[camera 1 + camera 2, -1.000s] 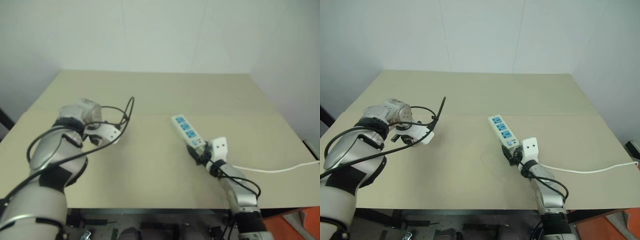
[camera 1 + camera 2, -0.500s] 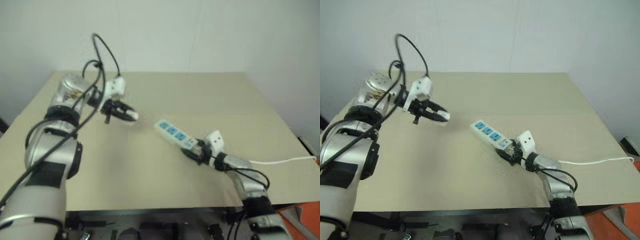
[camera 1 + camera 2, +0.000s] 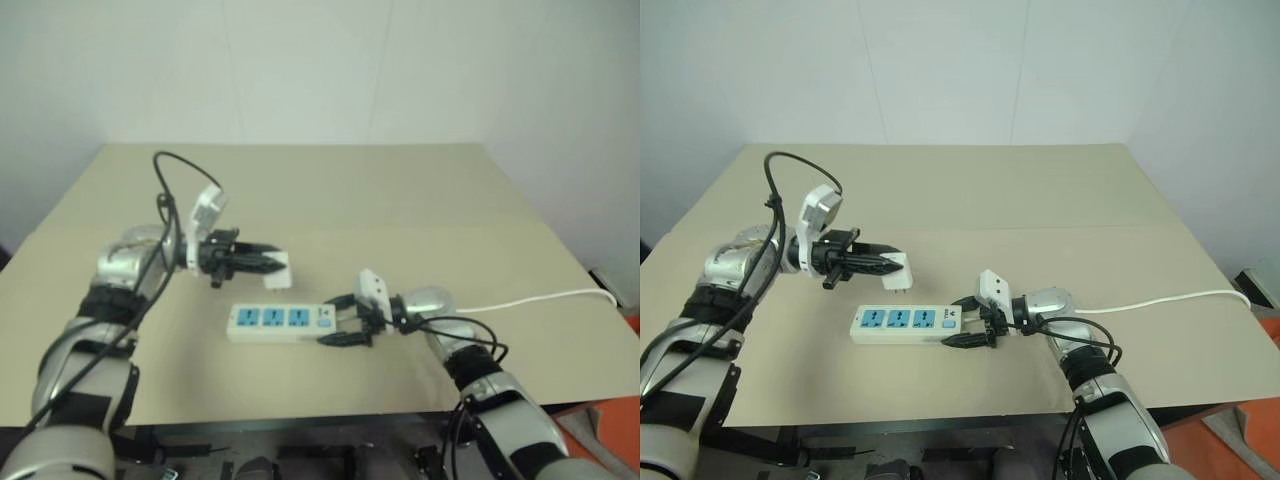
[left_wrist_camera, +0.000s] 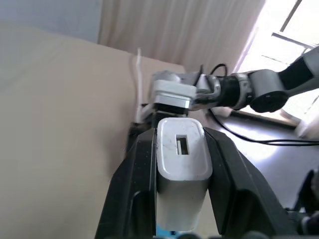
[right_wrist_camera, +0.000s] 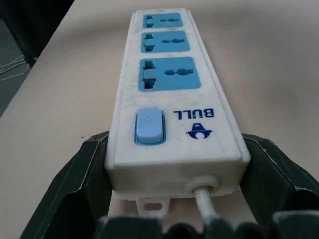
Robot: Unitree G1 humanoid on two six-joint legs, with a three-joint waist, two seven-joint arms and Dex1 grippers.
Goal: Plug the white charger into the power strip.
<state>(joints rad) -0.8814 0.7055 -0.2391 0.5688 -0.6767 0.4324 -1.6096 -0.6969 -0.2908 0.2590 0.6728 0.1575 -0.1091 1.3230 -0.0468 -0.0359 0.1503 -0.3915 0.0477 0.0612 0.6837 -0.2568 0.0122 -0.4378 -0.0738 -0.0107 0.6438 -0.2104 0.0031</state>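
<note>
Charger poised above the strip

The left gripper [image 3: 892, 267] clamped the white charger [image 3: 898, 271] at centre-left; the right gripper [image 3: 968, 325] pinched the power strip [image 3: 906, 322] by its cord end at lower centre. Both looked light, rigid and smooth, best gripped across flat sides.

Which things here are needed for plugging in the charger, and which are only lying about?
Needed:
- charger, held in the left gripper
- power strip, its cord end held by the right gripper

Only there:
- table; nothing else lies on it
</note>
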